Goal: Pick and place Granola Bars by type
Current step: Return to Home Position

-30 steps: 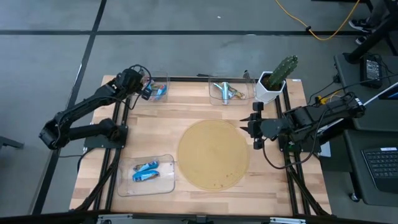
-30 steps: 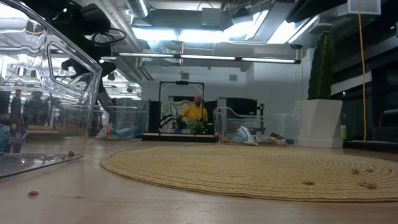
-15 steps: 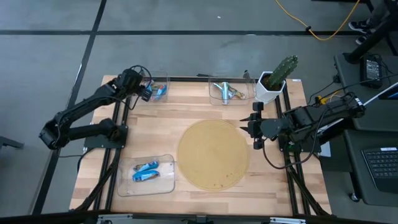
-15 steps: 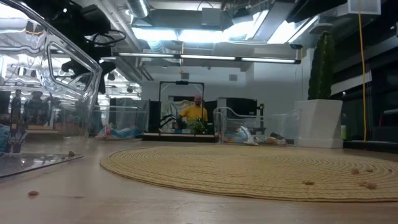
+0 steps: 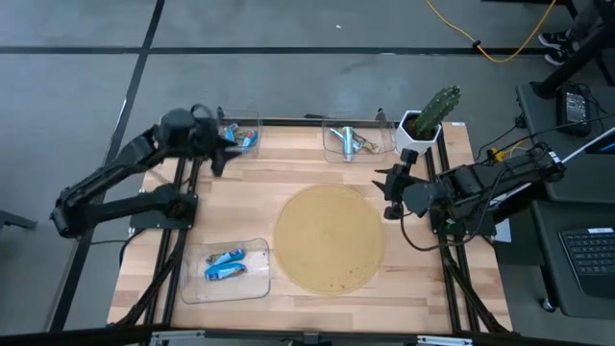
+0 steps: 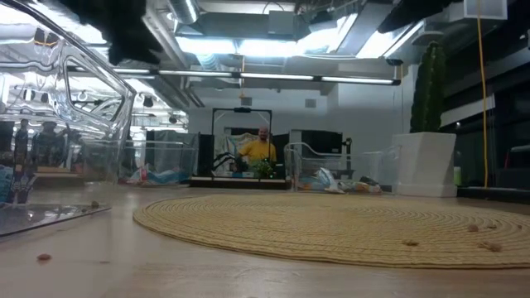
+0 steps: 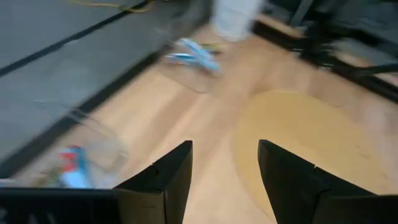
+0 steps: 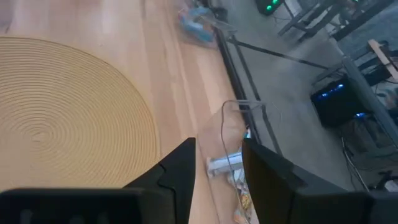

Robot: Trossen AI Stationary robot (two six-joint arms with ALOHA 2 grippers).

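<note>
Left gripper [image 7: 224, 149]: fingers are standing apart, gripping nothing, hovering just beside the back-left tray [image 5: 254, 125]. Right gripper [image 8: 217, 146]: fingers are parted too, empty, hanging at the mat's [image 5: 330, 238] edge. Granola Bars [image 5: 227, 263] are lying inside three trays, none loose; probably nothing left to fetch.

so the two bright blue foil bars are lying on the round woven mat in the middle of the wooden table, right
Not quite. The two bright blue foil bars lie inside the clear plastic bin at the lower left of the high view, beside the round woven mat, not on it. The mat does sit in the middle of the wooden table, as the high view shows.
</note>
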